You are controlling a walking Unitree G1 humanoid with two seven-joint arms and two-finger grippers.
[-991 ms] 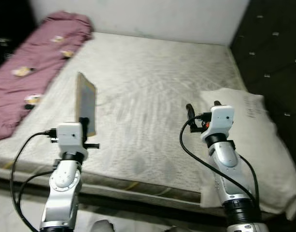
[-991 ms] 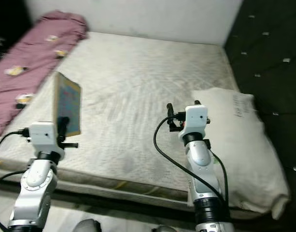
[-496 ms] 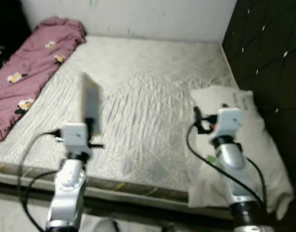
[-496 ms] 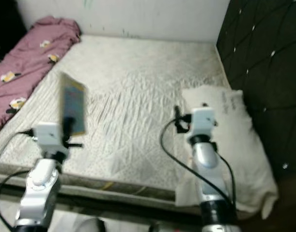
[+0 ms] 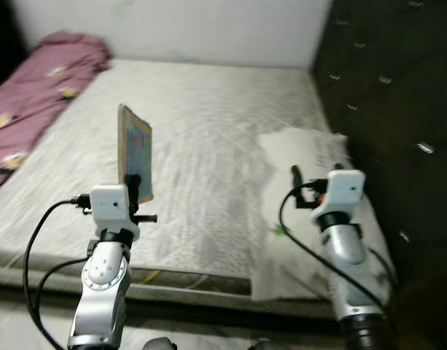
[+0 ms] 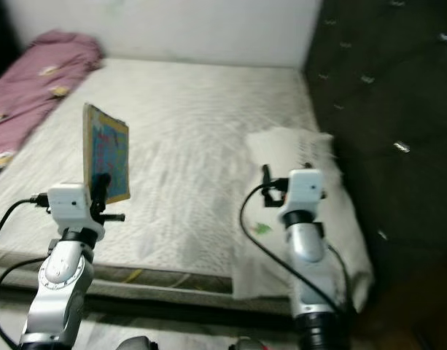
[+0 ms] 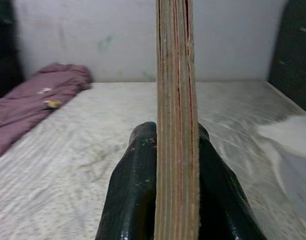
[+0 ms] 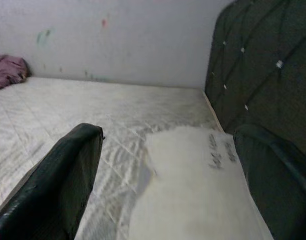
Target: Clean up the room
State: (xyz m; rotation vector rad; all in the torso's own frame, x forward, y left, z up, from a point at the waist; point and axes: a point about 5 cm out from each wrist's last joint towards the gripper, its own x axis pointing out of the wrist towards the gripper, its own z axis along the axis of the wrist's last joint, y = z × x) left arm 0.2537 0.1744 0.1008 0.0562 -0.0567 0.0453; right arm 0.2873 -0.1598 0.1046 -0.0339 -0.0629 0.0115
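Surface materials of the bed scene and the held book.
The book (image 7: 175, 125) shows a matt, fibrous edge of layered paper pages with a glossy printed cover (image 6: 106, 152); the left gripper (image 7: 175, 200) fingers (image 7: 135, 195) are smooth, shiny black plastic. The mattress (image 5: 208, 124) is quilted, matt off-white cloth; the pillow (image 5: 303, 157), at 3 o'clock, is soft white fabric. The blanket (image 5: 41, 73) is crumpled maroon cloth. The headboard (image 8: 262, 65) is dark, tufted upholstery.
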